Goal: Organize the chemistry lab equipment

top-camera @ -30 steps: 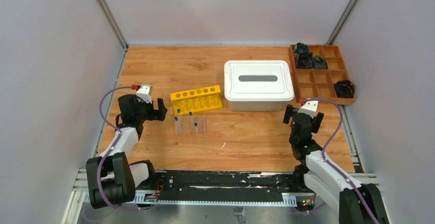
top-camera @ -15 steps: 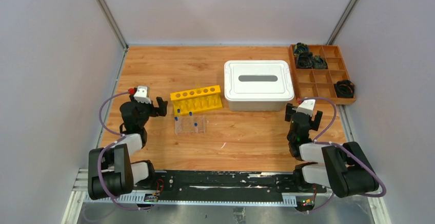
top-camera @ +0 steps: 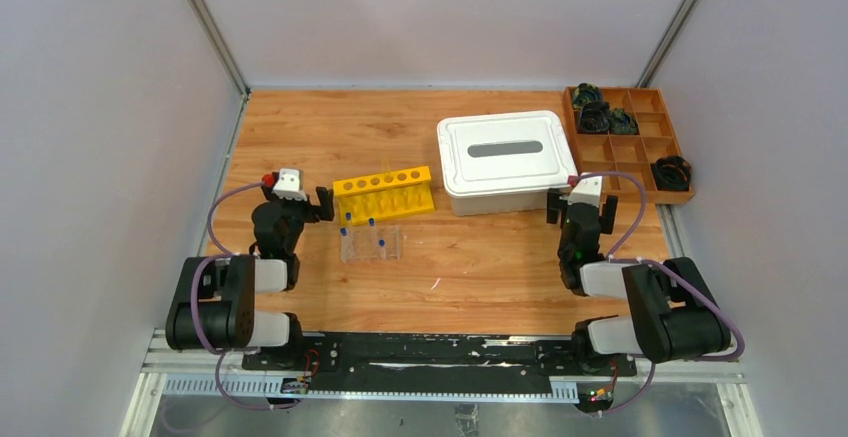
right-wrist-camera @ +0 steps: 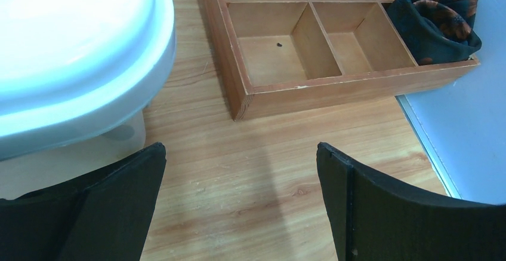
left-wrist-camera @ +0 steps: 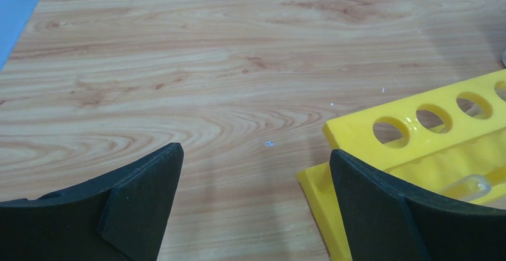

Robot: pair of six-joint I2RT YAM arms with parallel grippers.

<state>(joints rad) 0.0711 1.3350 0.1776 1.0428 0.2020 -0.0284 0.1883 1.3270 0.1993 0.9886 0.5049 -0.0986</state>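
Both arms have been moved slightly forward from their bases, the left tool point(top-camera: 318, 203) and right tool point(top-camera: 578, 213) spread wide and empty, while the yellow rack point(top-camera: 384, 192) stays at 10 o'clock on the table point(top-camera: 480, 267), suggesting no grasp is underway.

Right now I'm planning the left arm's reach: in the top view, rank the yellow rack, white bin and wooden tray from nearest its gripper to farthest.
From the left gripper:
1. Yellow rack, just right of it.
2. White bin, centre-right.
3. Wooden tray, far right corner.
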